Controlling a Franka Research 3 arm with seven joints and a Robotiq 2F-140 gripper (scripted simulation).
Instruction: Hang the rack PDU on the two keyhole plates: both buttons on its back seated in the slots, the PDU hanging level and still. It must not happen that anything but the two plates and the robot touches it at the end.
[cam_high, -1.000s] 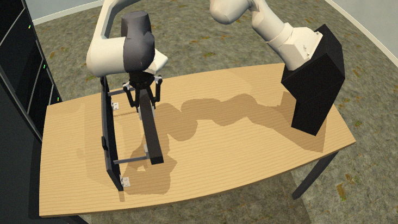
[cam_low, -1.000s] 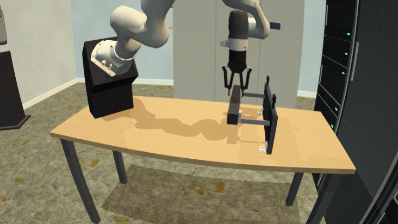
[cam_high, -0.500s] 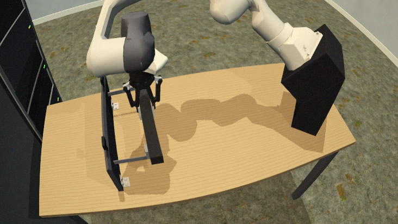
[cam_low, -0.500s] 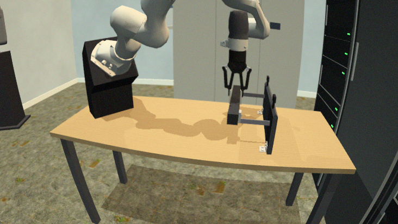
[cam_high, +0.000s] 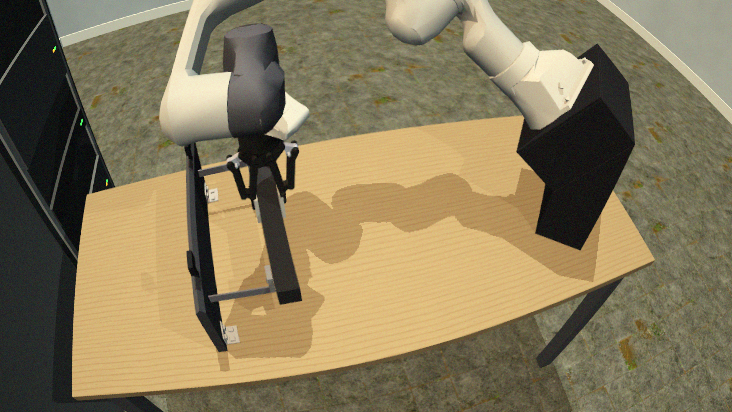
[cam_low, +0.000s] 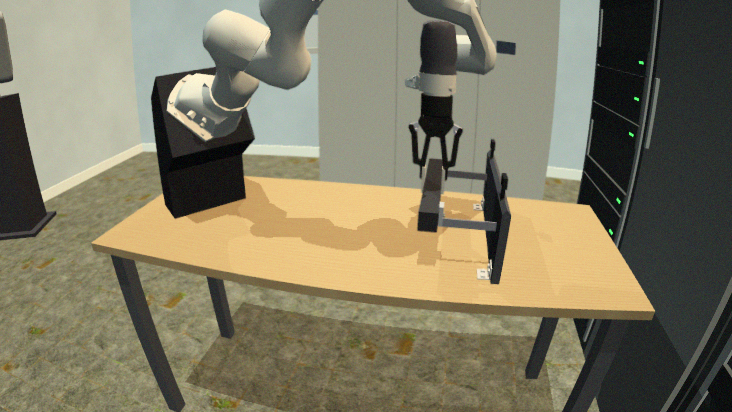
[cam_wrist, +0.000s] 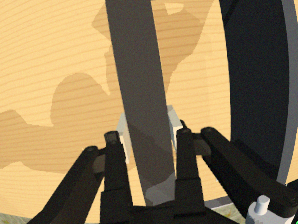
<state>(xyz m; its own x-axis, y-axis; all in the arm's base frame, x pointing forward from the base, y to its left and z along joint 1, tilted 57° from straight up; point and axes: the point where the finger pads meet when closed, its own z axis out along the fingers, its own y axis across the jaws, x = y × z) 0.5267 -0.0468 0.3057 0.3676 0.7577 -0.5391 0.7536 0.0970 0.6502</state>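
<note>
The rack PDU (cam_high: 277, 240) (cam_low: 430, 197) (cam_wrist: 136, 63) is a long dark bar held a little above the table (cam_high: 435, 307) (cam_low: 317, 261). My gripper (cam_high: 264, 194) (cam_low: 435, 164) (cam_wrist: 148, 119) is shut on its far end from above. A black upright panel (cam_high: 197, 230) (cam_low: 495, 214) (cam_wrist: 260, 63) stands beside the PDU, parallel to it. Two grey rods, a near rod (cam_high: 238, 294) (cam_low: 467, 224) and a far rod (cam_high: 212, 170) (cam_low: 466, 175), span the gap between the PDU's back and the panel. I cannot make out the keyhole slots or the buttons.
White foot brackets (cam_high: 231, 333) (cam_low: 483, 272) hold the panel to the table. The arm's black base block (cam_high: 578, 168) (cam_low: 199, 153) stands at the table's other end. A dark server rack (cam_high: 30, 127) (cam_low: 665, 153) stands close behind the panel.
</note>
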